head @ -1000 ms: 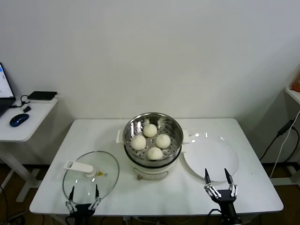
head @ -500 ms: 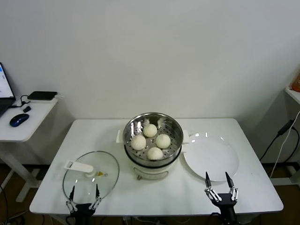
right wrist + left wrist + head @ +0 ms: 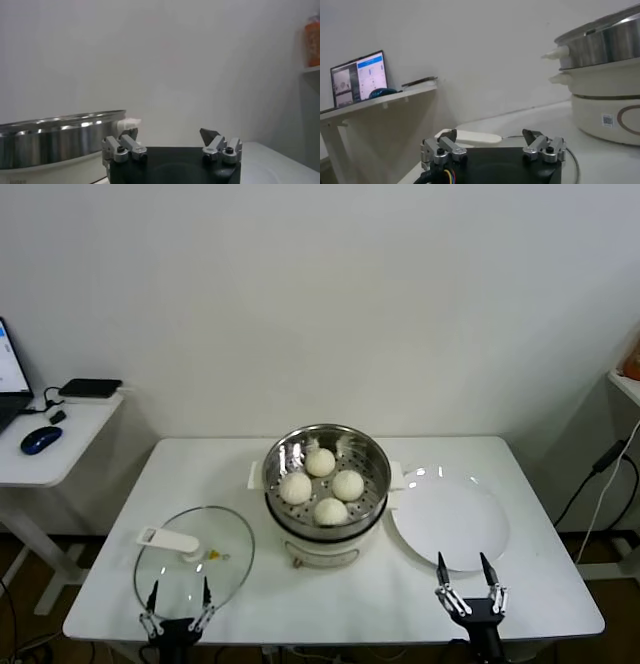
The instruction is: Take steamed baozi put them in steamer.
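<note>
Baozi (image 3: pixel 331 510): four pale buns, all lying in the steamer (image 3: pixel 375 467), close together in a cluster; none on the plate (image 3: pixel 470 524).
Steamer: shiny perforated basket on a white pot base (image 3: pixel 322 555), mid-table.
Task stage: by the look of it, the loading is done; nothing is left outside the basket.
Handling: the buns are likely soft, light and easily dented, perhaps a little tacky; a gentle pinch across the widest part of the dome, low on the sides, would suit, with little squeeze.
Left claw (image 3: pixel 178 595): spread, holding nothing, at the near left table edge, just over the near rim of the lid (image 3: pixel 228 546).
Right claw (image 3: pixel 467 571): spread, holding nothing, at the near right edge, by the near rim of the plate.
Lid: glass, lying flat with its white handle (image 3: pixel 168 540) up, left of the steamer.
Table (image 3: pixel 209 462): white, smooth, flat.
Room: plain white wall; a side desk (image 3: pixel 70 442) far left carrying a mouse (image 3: pixel 40 439) and a dark flat device (image 3: pixel 89 388); cables (image 3: pixel 600 484) at the right.
</note>
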